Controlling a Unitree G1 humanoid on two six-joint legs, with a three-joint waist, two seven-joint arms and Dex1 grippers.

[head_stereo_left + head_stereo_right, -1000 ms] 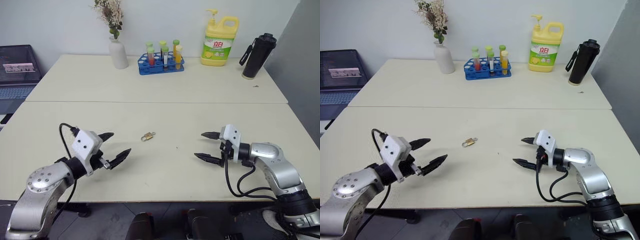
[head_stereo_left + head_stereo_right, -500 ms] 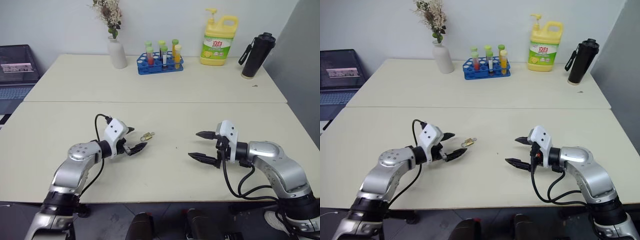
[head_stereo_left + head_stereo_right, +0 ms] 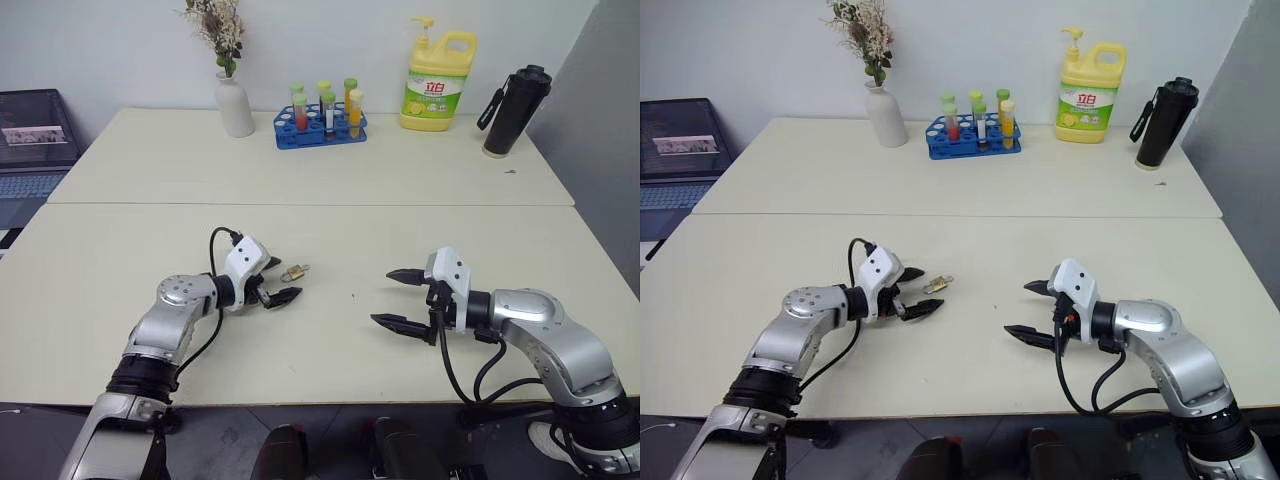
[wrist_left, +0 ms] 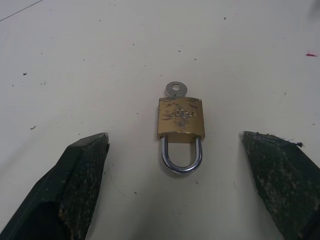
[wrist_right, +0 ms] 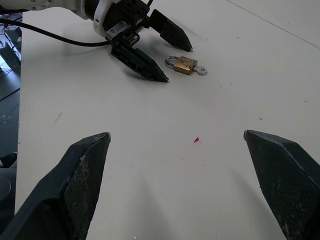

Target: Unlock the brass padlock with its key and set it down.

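Observation:
The brass padlock lies flat on the cream table, its silver shackle closed and turned toward my left gripper. The key sticks out of the padlock's far end, only its round head showing. My left gripper stands open just left of the padlock, its fingers wide apart on either side of the shackle end and not touching it. My right gripper is open above the table well to the right, empty, pointing toward the padlock.
At the table's back stand a white vase, a blue rack of tubes, a yellow detergent bottle and a black flask. A laptop sits off the left edge. A seam crosses the table.
My left gripper has swung forward and to the right, coming down from the near left up to the padlock. The right gripper has shifted slightly left. The padlock has not moved.

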